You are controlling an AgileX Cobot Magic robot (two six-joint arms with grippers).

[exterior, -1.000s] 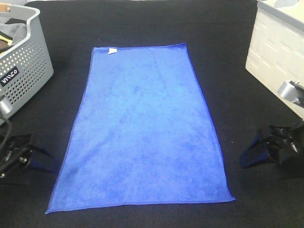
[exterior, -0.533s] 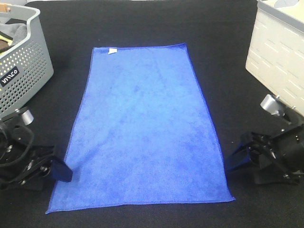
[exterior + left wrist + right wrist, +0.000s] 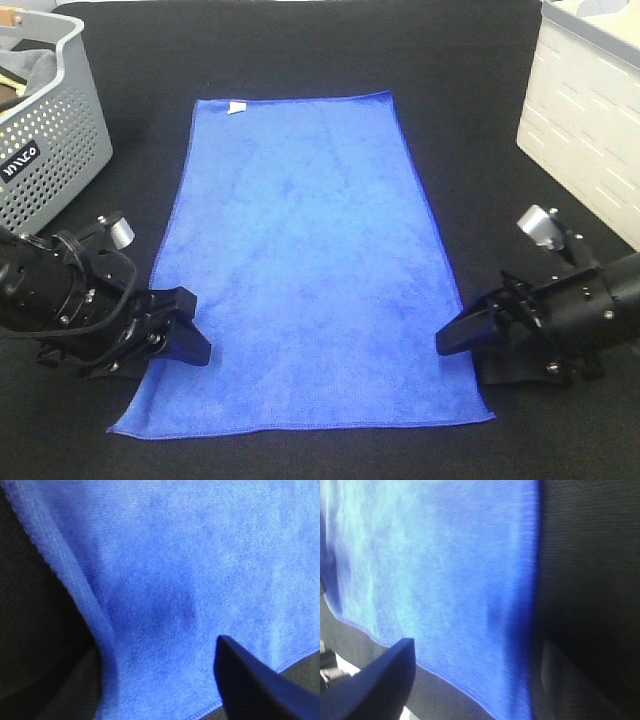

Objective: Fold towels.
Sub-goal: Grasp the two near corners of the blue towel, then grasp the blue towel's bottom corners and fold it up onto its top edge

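Your towel (image 3: 310, 260) lies flat, spread full length on the black bench (image 3: 300, 50). It's royal blue w/ a darker stitched hem. Its short edges are far and near, and the small white tag (image 3: 236, 107) sits at the far short edge, twd the left corner. No fold in it yet.

Your L hand (image 3: 190, 325) is low at the towel's left long edge, near the near-left corner. Fingers are spread wide and point in over the hem. In the left wrist view one dark finger (image 3: 250, 685) sits over the cloth, close to the near hem. The other is only a blur out over the bench, so the long edge runs btw them. The cloth shows a soft ridge along that edge. Nothing is gripped, and you can't tell if the tips touch the cloth.

Your R hand (image 3: 460, 355) mirrors it at the right long edge, near the near-right corner, also low and wide apart. In the right wrist view one blue-padded finger (image 3: 375, 685) is on the towel side. The other is a faint blur over bare bench, w/ the hem btw them. Nothing is held here either.

A grey perforated basket (image 3: 55, 150) w/ cloths in it stands at far left. A white crate (image 3: 585, 110) is at far right. Both are well apart from the towel.
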